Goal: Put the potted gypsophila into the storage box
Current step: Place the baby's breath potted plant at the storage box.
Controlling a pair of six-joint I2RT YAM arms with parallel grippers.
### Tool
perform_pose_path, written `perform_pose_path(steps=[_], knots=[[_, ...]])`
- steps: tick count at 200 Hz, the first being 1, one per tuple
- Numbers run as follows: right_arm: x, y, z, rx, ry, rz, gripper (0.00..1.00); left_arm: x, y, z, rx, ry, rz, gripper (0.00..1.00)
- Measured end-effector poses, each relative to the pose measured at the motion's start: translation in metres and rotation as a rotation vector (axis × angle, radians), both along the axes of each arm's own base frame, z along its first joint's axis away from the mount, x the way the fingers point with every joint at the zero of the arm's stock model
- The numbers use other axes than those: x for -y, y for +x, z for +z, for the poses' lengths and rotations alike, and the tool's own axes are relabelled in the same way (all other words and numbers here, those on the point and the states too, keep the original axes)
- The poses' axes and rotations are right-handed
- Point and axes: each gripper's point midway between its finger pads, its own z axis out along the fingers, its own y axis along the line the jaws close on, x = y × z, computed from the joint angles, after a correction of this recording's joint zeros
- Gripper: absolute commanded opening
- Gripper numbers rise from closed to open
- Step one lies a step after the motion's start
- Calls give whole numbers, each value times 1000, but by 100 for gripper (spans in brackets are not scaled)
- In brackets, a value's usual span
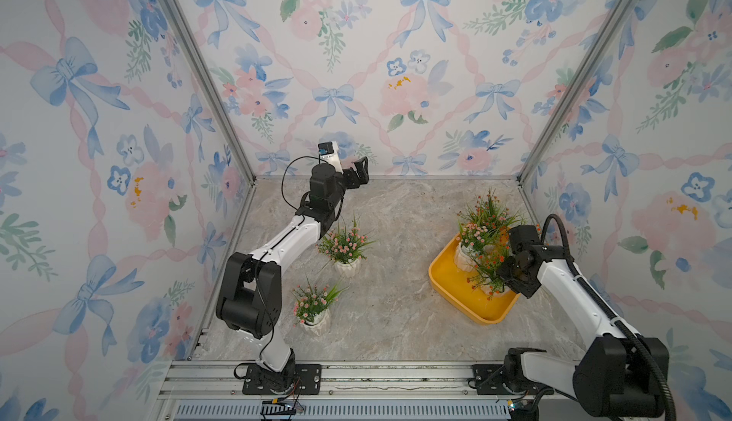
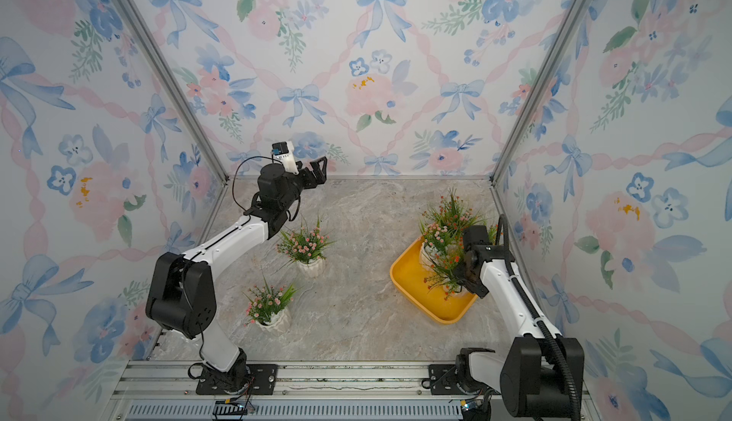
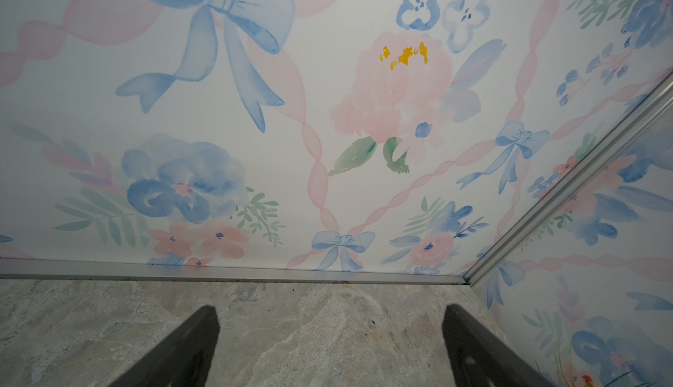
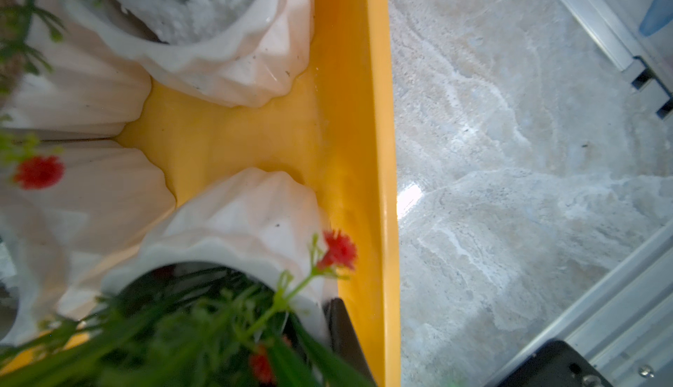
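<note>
Bow-and-flower wallpaper closes three sides of a marble-look tabletop. Taking the back wall as 12 o'clock, the storage box lies at about 3 o'clock, near the right wall.

Both top views show foliage crowded in its far half. A pink-bloomed plant has a far orange-red plant at its 12 o'clock. A near orange-red plant sits under the right gripper. Leaves hide most of the pots and the jaws there.

The right wrist view supplies that: four white ribbed pots stand on the yellow floor. The near orange-red plant's pot sits just beside the box wall. One dark finger lies outside its rim, and the jaws are nipped narrow on that rim.

Two pink potted gypsophila stand on the tabletop, one toward 10 o'clock near the centre and one at 8 o'clock. Both are well apart from the box, and only the top views show them.

The left gripper is raised at 11 o'clock, facing the back wall. The left wrist view shows its jaws wide and empty, fingers framing bare tabletop.
</note>
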Motion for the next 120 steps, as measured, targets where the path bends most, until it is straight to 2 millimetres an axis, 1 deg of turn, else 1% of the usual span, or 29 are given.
perform_pose_path(steps=[74,98,120], knots=[[5,11,-11,-6,4,-12,0,-2,-1,-8,-15,6,10,98],[6,15,-9,-2,-1,-11,0,-4,-5,-8,-16,6,12,98],[9,18,-6,6,-11,-12,0,-5,-8,-3,-8,4,14,98]])
